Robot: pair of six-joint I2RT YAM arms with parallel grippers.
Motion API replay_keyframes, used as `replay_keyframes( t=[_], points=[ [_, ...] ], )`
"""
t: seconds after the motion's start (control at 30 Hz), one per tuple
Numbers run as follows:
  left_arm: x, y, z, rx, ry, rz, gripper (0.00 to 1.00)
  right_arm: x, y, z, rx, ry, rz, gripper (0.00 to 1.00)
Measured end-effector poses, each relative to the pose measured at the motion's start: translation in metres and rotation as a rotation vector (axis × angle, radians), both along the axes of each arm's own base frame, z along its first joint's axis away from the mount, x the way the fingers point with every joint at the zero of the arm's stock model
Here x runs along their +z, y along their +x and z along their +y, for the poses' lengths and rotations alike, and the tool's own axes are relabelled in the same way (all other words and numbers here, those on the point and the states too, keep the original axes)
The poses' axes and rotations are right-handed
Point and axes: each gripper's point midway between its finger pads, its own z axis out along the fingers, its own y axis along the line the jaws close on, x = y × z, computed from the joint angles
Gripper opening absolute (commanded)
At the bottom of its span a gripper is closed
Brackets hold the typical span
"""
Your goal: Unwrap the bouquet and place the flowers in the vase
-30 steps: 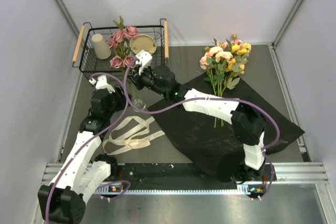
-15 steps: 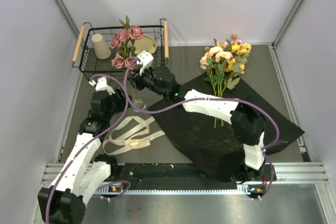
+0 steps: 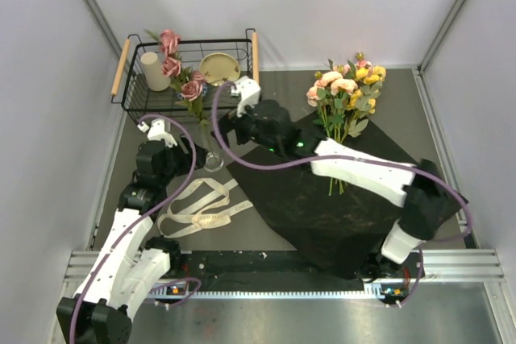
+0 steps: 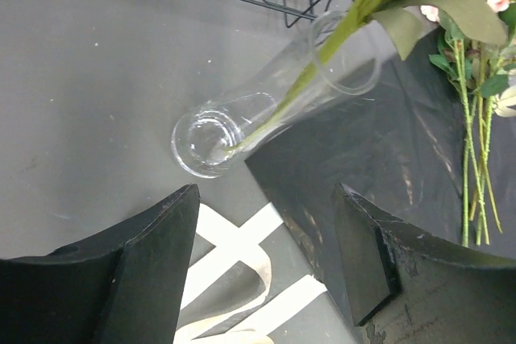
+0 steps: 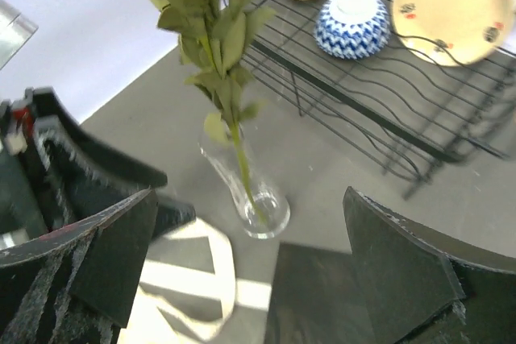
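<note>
The vase (image 3: pixel 211 159) stands upright on the bare table at the left edge of the black paper (image 3: pixel 322 215), just in front of the wire basket (image 3: pixel 129 102). It already holds 1 stem of mauve roses (image 3: pixel 192 86), which leans up and away toward the far-left corner.

The right gripper (image 5: pixel 250 195) hovers above and just to the right of the vase. Its 2 fingers are spread wide and grip nothing, and the leafy stem stands free in the glass below them. The left gripper (image 4: pixel 266 195) sits low on the near-left side of the vase. Its jaws are also wide and empty, with the base of the glass just ahead of the fingertips and not between them.

The coming move likely turns on the rest of the flowers (image 3: pixel 345 90). They lie flat on the far-right part of the black paper, well apart from the vase and off to the right of the right gripper. Their long axis runs near to far: the pink, peach and yellow blooms bunch at the far end and the green stems point back toward the arm bases.

The right arm is clearly the nearer one, while the left is on the wrong side of the vase. A grasp would best cross the stems, with the fingers set left and right of them, somewhere below the blooms. The cream ribbon (image 3: pixel 197 203) lies loose near the left arm, out of the way.
</note>
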Motion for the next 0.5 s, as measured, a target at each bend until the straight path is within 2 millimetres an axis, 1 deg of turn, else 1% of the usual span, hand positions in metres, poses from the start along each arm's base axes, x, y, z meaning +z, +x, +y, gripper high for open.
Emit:
replay_keyframes(
  t=[0.1,0.13,0.17,0.23,0.27,0.3,0.33,0.37,0.4,0.43,0.47,0.5],
  points=[
    [0.007,-0.001,-0.007,-0.042,-0.015,-0.011,0.72,0.021,-0.018,-0.047,-0.049,0.000,-0.005,0.99],
    [0.009,-0.002,-0.011,-0.062,-0.022,-0.014,0.72,0.027,-0.021,-0.068,-0.077,0.002,-0.007,0.98],
    [0.011,-0.003,-0.014,-0.079,-0.029,-0.017,0.73,0.029,-0.025,-0.089,-0.105,0.005,-0.005,0.97],
    [0.012,-0.005,-0.023,-0.130,-0.049,-0.013,0.73,0.026,-0.023,-0.132,-0.183,0.003,0.012,0.90],
    [0.011,-0.005,-0.027,-0.153,-0.059,-0.007,0.73,0.016,-0.013,-0.163,-0.251,-0.002,0.042,0.84],
    [0.011,-0.006,-0.031,-0.174,-0.070,0.000,0.73,0.006,-0.004,-0.187,-0.314,-0.015,0.066,0.75],
    [0.009,-0.007,-0.034,-0.191,-0.080,0.010,0.73,-0.009,0.009,-0.217,-0.400,-0.029,0.109,0.71],
    [0.008,-0.008,-0.038,-0.206,-0.092,0.018,0.73,-0.028,0.021,-0.247,-0.487,-0.052,0.159,0.69],
    [0.008,-0.010,-0.040,-0.220,-0.104,0.025,0.73,-0.048,0.030,-0.273,-0.566,-0.074,0.212,0.65],
    [0.008,-0.011,-0.043,-0.233,-0.116,0.029,0.73,-0.067,0.035,-0.296,-0.635,-0.101,0.265,0.61],
    [0.009,-0.013,-0.045,-0.244,-0.126,0.030,0.73,-0.086,0.035,-0.314,-0.686,-0.132,0.318,0.56],
    [0.010,-0.014,-0.047,-0.253,-0.133,0.030,0.73,-0.101,0.035,-0.324,-0.717,-0.161,0.363,0.45]
  ],
)
